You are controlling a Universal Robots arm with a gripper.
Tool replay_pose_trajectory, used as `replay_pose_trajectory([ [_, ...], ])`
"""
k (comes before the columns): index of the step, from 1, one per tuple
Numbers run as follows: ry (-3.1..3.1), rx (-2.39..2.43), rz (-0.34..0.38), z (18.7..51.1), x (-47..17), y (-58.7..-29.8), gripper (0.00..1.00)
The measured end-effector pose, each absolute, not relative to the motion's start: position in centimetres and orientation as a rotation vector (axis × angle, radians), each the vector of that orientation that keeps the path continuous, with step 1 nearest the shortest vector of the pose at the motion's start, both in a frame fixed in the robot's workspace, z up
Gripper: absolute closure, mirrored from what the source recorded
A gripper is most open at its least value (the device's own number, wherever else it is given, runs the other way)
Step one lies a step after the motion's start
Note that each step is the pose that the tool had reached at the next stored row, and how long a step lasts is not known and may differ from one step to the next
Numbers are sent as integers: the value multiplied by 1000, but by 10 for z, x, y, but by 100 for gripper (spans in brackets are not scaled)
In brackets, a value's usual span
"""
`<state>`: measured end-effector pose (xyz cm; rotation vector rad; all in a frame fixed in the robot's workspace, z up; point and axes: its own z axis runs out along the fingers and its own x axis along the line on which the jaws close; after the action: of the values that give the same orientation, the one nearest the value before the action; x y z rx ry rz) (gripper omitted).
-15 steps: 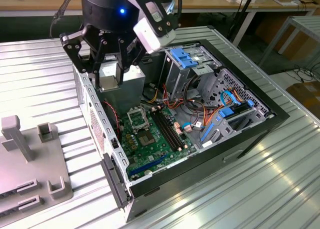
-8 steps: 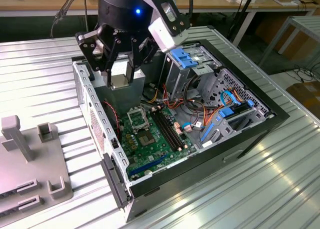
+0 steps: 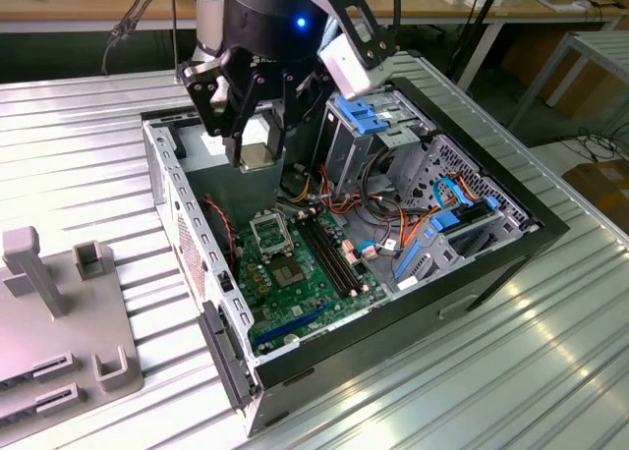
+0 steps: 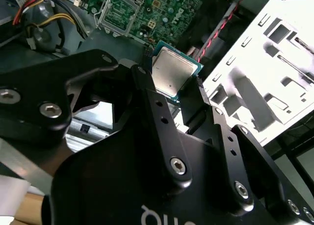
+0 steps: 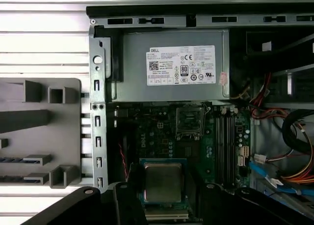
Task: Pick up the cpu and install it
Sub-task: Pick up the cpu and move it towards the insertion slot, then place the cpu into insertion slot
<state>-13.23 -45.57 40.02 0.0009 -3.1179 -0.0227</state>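
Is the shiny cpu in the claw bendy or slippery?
Probably stiff: the cpu stays flat in the claw, with no sag. Likely light, since it looks thin and small. It might slip, because its metal top looks smooth and the claw seems to pinch just its edges.

Exterior view oblique, far; both wrist views overlook motherboard (image 5: 158, 136) (image 4: 169, 9).
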Motion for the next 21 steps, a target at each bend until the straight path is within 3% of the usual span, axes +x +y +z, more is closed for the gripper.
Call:
replay_pose_trajectory([
  [21,-3121,-7,-22,398,-90,-456,53],
])
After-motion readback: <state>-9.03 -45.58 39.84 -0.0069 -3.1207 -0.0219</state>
